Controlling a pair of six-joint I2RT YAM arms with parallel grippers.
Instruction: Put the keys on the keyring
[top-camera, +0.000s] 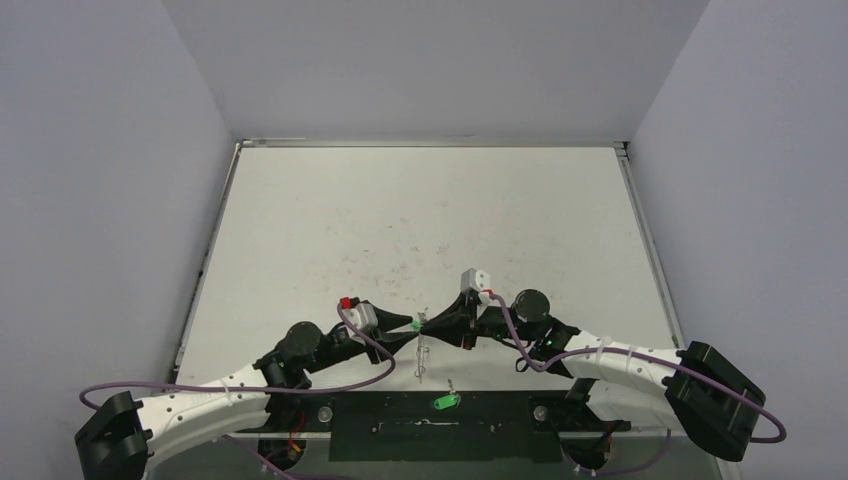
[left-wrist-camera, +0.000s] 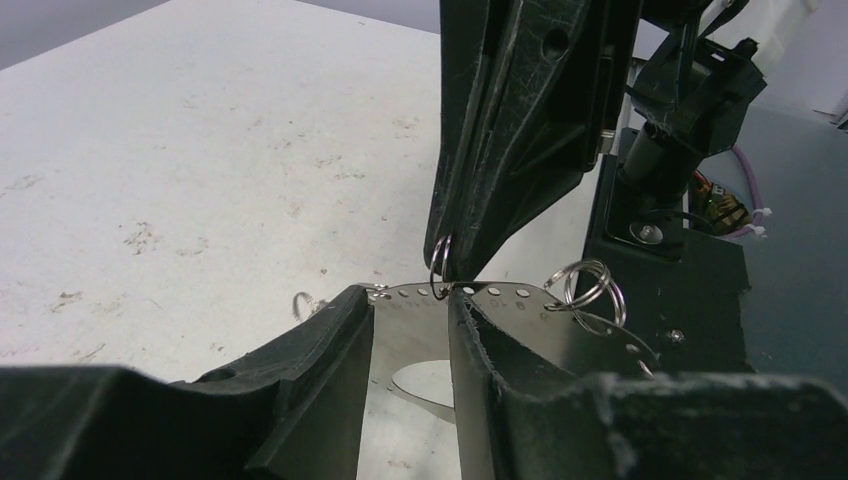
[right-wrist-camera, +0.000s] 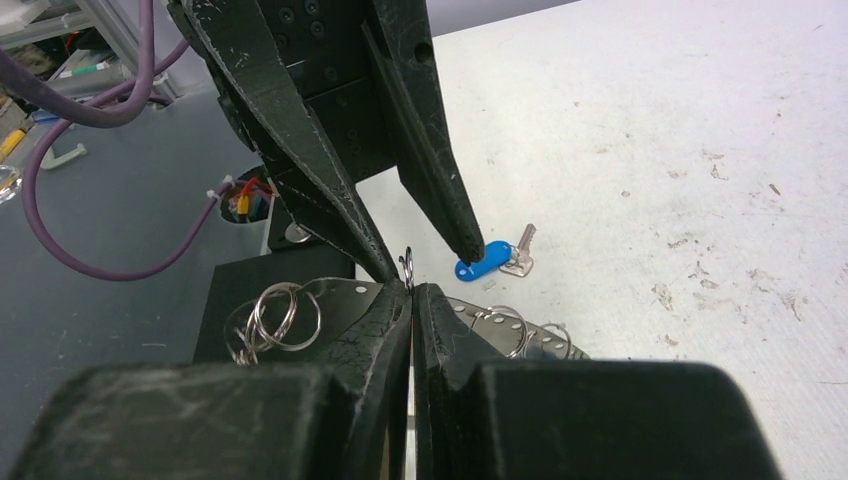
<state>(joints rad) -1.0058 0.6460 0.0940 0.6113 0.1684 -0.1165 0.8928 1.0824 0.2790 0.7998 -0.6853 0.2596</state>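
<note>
1. I am seeing the left claw standing part-way open. Its two fingers are reaching to either side of the perforated rim of the keyring, and I cannot tell whether they are touching it.
2. The right claw is showing fully closed, pinching a small split ring that is hanging from that rim.
3. The keyring is hanging between the two claws, raised above the bench near the middle of its near edge. Further loose rings are dangling on its rim.
4. A blue key is lying flat on the bench beyond the claws, apart from the keyring.
5. A green key is lying on the black base plate at the near edge, between the arm bases.
</note>
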